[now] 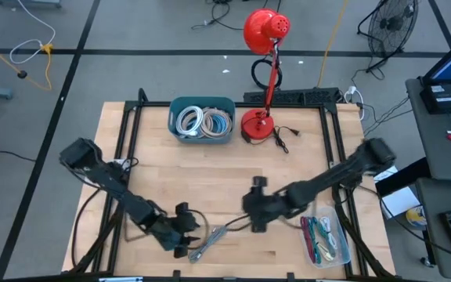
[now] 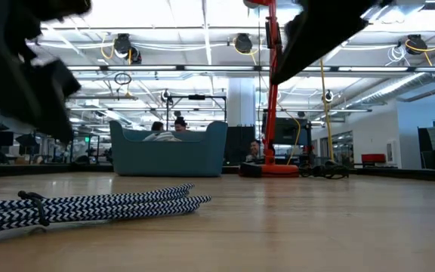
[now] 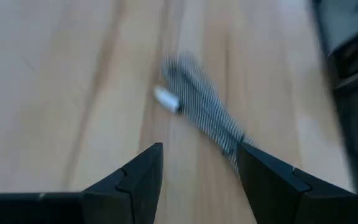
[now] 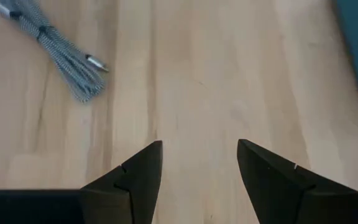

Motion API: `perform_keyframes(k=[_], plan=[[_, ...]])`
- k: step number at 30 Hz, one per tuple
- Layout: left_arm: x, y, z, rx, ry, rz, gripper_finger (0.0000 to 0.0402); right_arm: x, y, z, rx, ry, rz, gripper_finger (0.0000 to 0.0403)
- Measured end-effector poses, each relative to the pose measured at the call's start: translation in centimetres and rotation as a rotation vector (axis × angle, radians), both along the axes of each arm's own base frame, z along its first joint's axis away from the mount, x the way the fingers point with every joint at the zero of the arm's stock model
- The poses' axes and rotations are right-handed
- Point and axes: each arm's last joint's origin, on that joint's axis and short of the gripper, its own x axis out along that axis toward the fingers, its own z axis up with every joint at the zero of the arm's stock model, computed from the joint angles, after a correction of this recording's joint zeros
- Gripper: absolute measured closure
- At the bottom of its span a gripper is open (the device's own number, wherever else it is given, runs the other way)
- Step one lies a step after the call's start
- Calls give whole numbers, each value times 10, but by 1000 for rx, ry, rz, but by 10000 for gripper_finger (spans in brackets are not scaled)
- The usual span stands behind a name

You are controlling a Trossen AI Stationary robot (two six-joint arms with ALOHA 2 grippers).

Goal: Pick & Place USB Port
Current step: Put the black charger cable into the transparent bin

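Left gripper (image 1: 185, 232) low over the front of the wooden table (image 1: 210, 172), fingers half open with nothing between them; the bundled braided USB cable (image 1: 207, 244) lies on the wood just beyond its tips. Right gripper (image 1: 254, 205) near the table's middle, also half open and empty, bare wood under it; from its wrist camera the cable (image 4: 61, 50) shows well off to one side.

Table: light butcher-block top in a black frame. At the back edge, a teal bin (image 1: 203, 119) holding coiled pale cables. Just beside the bin, a red desk lamp (image 1: 261, 78), base on the table, head leaning out beyond the back edge. At the front right corner, a clear tray (image 1: 323, 239) with coloured cables inside.

Cable: black-and-white weave, folded into a flat bundle, tied near one end, lying free on the wood (image 2: 89, 205). One silver plug (image 3: 166, 99) sticks out from the bundle's side.
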Motion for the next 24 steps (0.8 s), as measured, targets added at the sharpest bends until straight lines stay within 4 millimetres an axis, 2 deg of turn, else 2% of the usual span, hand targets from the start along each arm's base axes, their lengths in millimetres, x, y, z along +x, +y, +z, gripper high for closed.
perform_keyframes(k=[4,8,13,19,24], plan=[[19,-5,-6,-28,181,-29,195,-38,-11,3,86,-152,-90,205],[26,-6,10,-78,284,-36,195,-68,-22,5,174,-385,-125,206],[33,-10,31,-136,359,-16,195,-97,-37,-6,240,-584,-111,207],[36,-9,34,-179,402,18,195,-109,-43,-18,250,-715,-65,207],[47,11,34,-180,395,135,195,-106,-42,-23,230,-705,-57,207]])
